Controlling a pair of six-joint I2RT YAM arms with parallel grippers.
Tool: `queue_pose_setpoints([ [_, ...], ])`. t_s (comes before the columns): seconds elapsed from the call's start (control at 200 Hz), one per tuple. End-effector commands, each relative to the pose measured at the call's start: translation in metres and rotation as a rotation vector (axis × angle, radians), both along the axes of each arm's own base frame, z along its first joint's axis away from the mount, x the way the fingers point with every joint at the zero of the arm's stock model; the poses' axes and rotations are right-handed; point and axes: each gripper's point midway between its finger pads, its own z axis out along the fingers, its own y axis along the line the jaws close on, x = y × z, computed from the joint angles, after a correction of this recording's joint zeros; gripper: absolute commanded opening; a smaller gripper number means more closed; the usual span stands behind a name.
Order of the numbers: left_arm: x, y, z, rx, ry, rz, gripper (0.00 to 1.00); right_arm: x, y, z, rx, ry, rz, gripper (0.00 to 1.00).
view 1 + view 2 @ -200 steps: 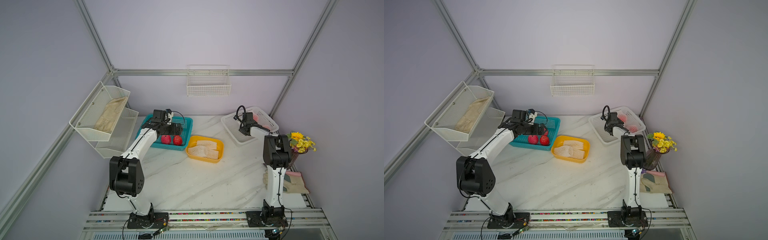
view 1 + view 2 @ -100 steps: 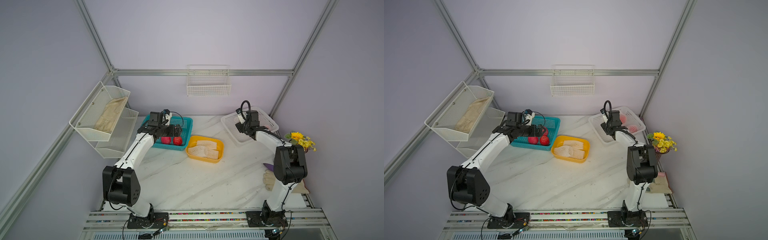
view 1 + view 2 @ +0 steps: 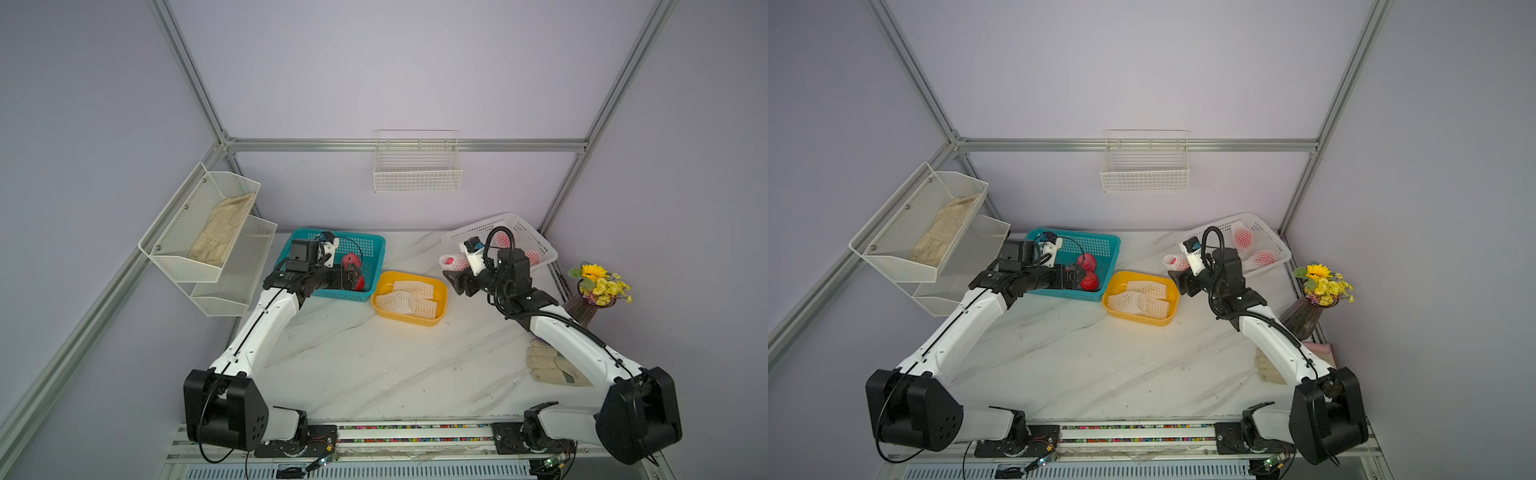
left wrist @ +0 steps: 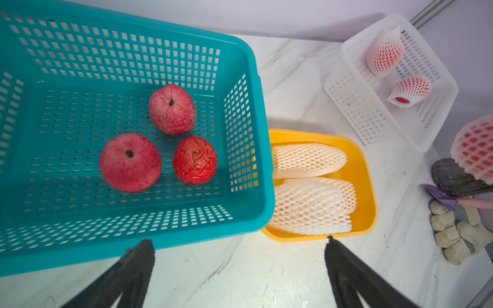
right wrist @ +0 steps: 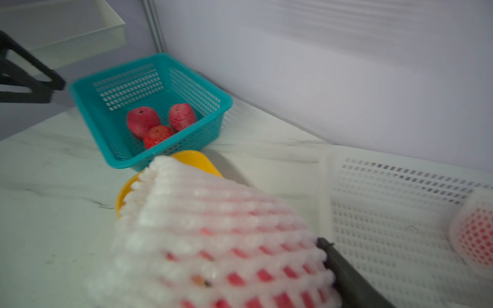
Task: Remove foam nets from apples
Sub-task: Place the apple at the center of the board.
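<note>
A netted apple (image 5: 213, 240) is held in the right gripper (image 3: 456, 269), whose jaws are closed around its white foam net. Red skin shows through the mesh, and one dark finger presses the net's side in the right wrist view. In both top views the apple hangs above the worktop (image 3: 374, 365), just beside the near corner of the white basket (image 4: 360, 120) and on the side toward the yellow tray (image 4: 370, 186). Two more apples lie in that white basket in their nets, one near its far end (image 4: 385, 52) and one beside it (image 4: 412, 89) with a patch of red showing at the net's open mouth. The yellow tray holds three empty nets lying flat, one apart (image 4: 306, 160) and two overlapping (image 4: 306, 208) (image 4: 348, 190). Touching the tray is the teal basket (image 4: 256, 106), where three bare apples sit close together: a large one (image 4: 130, 162), a pale wrinkled one (image 4: 172, 109) and a smaller, brighter one (image 4: 194, 160). The left gripper (image 4: 237, 245) is spread wide and holds nothing, hovering over the worktop by the teal basket's near rim. By this count the job looks about half done: three apples are stripped and sorted, and three are left, starting with the one in the right gripper, whose net has not yet come off.
</note>
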Motion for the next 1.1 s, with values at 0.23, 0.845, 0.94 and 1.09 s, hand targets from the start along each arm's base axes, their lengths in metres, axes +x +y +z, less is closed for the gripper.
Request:
queue_pose_setpoints([
  [0.23,-0.038,-0.001,-0.008,-0.011,0.007,0.02,1.0,-0.104,0.086,-0.038,0.163,0.146,0.466,0.68],
  [0.845,-0.06,-0.031,-0.027,0.006,0.085,-0.068,1.0,-0.141,0.119,-0.134,0.122,0.322,0.737,0.71],
  [0.94,-0.064,-0.043,-0.032,0.008,0.096,-0.11,1.0,-0.144,0.12,-0.143,0.125,0.342,0.762,0.71],
  [1.09,-0.07,-0.058,-0.034,0.014,0.101,-0.159,1.0,-0.147,0.123,-0.153,0.146,0.362,0.798,0.72],
])
